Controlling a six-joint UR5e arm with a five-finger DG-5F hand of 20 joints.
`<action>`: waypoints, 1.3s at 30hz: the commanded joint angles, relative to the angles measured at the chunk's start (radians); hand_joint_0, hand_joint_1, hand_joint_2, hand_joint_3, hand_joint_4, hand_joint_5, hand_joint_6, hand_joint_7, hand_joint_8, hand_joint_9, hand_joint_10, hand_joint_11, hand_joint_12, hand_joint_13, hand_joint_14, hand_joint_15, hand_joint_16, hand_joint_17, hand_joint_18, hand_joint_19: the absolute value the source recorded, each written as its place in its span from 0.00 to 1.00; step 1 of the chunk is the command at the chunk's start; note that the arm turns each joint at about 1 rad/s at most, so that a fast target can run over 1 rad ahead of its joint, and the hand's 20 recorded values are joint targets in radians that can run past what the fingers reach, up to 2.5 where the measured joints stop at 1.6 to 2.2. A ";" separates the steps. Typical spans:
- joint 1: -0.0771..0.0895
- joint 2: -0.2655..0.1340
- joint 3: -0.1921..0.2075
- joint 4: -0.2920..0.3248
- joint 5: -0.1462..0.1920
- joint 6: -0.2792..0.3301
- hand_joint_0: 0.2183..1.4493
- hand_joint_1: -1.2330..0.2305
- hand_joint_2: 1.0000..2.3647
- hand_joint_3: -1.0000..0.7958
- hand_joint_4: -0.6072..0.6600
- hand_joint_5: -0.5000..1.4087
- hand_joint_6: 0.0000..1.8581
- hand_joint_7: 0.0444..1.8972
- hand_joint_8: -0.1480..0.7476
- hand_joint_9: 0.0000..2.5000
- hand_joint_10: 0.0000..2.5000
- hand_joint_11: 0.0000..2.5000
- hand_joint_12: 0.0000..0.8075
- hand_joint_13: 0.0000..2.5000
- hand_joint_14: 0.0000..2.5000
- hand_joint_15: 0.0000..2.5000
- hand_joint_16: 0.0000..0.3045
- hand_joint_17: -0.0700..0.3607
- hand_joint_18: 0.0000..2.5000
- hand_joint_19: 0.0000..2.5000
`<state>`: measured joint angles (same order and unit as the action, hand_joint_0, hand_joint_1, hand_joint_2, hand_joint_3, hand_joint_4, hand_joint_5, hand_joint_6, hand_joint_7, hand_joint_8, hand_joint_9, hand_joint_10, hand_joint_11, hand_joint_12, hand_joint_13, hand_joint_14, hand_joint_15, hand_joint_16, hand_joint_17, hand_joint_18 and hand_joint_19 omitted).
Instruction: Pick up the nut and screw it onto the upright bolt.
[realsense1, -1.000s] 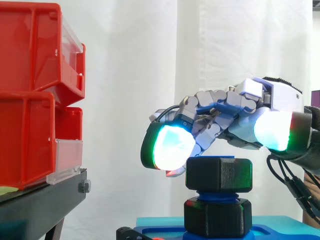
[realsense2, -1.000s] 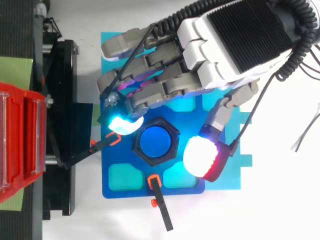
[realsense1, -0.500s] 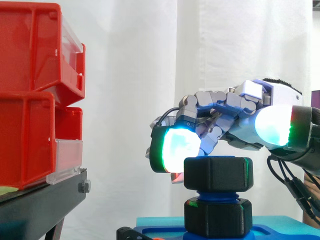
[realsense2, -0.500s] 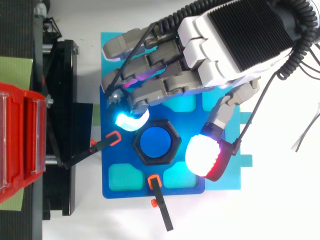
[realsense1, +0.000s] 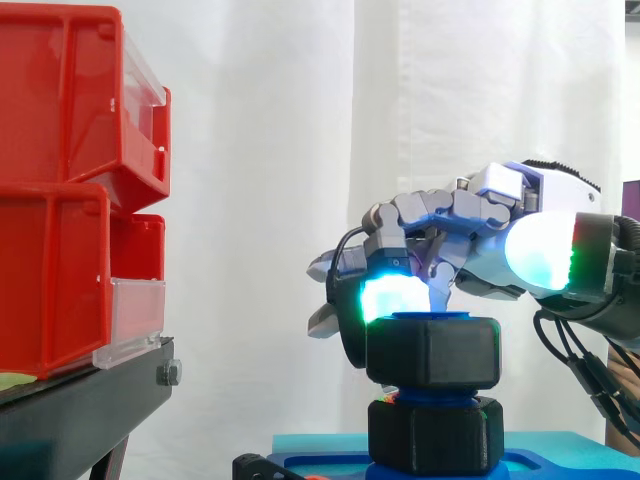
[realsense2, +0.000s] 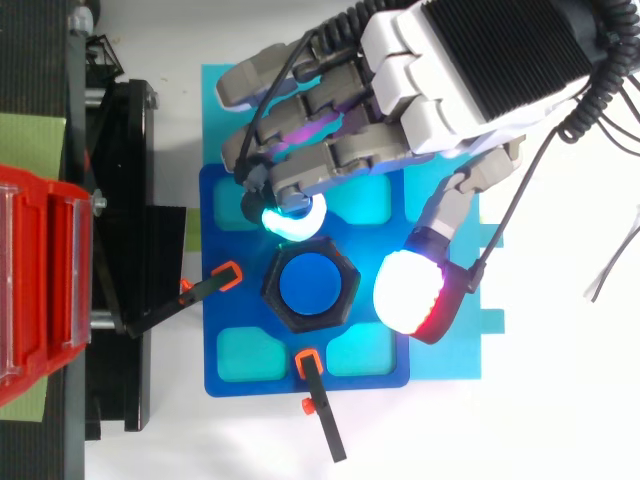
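The nut (realsense1: 432, 349) sits black and six-sided at the top of the upright blue bolt (realsense2: 311, 283), above a second black hexagon (realsense1: 435, 433) at the bolt's foot. Nearest us, a black clamp with an orange tip (realsense2: 318, 405) lies on the front edge of the blue plate (realsense2: 218, 335) that carries the bolt. The plate rests on a cyan sheet (realsense2: 215, 100). Next we see the hand (realsense2: 480, 70), reaching in from the right over the nut. Its white-glowing thumb pad (realsense2: 410, 295) hangs just beside the nut on the near right, apart from it. The fingers are curled down behind, and one cyan fingertip (realsense2: 290, 218) touches the nut's far edge. The hand grips nothing. To the left, red bins (realsense1: 60, 200) stand on a black stand (realsense1: 80, 400). Farthest back hangs the white curtain (realsense1: 260, 200).
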<state>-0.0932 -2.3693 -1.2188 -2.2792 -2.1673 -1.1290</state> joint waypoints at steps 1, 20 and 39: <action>-0.003 0.001 0.001 0.003 0.000 0.000 0.19 0.70 0.00 0.28 0.57 0.30 0.27 0.69 0.40 0.51 0.00 0.00 0.25 0.32 0.00 0.00 0.07 0.28 0.19 0.00; -0.017 0.001 0.036 -0.010 -0.012 0.040 0.18 0.71 0.00 0.28 0.66 0.23 0.27 0.44 0.37 0.42 0.00 0.00 0.27 0.27 0.00 0.00 0.09 0.31 0.16 0.00; 0.015 -0.001 0.039 0.038 -0.005 0.110 0.19 0.70 0.00 0.28 0.64 0.22 0.27 0.41 0.37 0.39 0.00 0.00 0.28 0.26 0.00 0.00 0.10 0.32 0.15 0.00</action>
<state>-0.0833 -2.3699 -1.1797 -2.2376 -2.1729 -1.0207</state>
